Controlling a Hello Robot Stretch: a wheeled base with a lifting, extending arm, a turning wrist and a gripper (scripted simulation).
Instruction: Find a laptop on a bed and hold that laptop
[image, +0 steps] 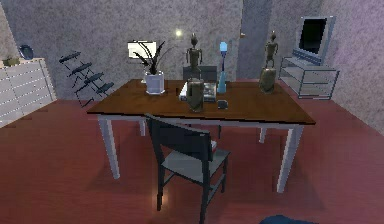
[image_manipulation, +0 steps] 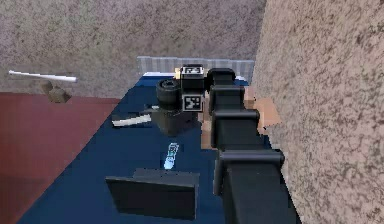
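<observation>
**Arm (image_manipulation: 235, 150) over the bed (image_manipulation: 120, 160); laptop (image_manipulation: 155, 192) by the near edge**

In the arm side view the dark arm reaches out along the blue bed's right edge, close to a rough wall (image_manipulation: 320, 90). The gripper (image_manipulation: 158, 115) sits at its far end, over the bed's far half. Whether its fingers are apart or together cannot be told, nor whether it holds anything. A flat grey thing (image_manipulation: 130, 121) lies on the cover just left of the fingers.

The laptop is a dark slab near the bed's near edge, left of the arm and well apart from the gripper. Between the two lies a slim remote (image_manipulation: 172, 155), in the bed's middle. Past the bed's left edge is red floor (image_manipulation: 40, 150), with a white bar (image_manipulation: 45, 75) and a small brown thing (image_manipulation: 55, 92) farther out.

The forward view looks at a brown table (image: 250, 108) on white legs, with a dark chair (image: 185, 150) at its near edge. A plant (image: 154, 70) stands toward the far left corner, and one statue stands near the middle of the near edge, another toward the right end, with a blue bottle (image: 222, 65) between them. A dresser (image: 25, 88) and a black rack (image: 85, 78) are at the left. At the right a TV (image: 313, 37) sits on a stand (image: 310, 78).
</observation>
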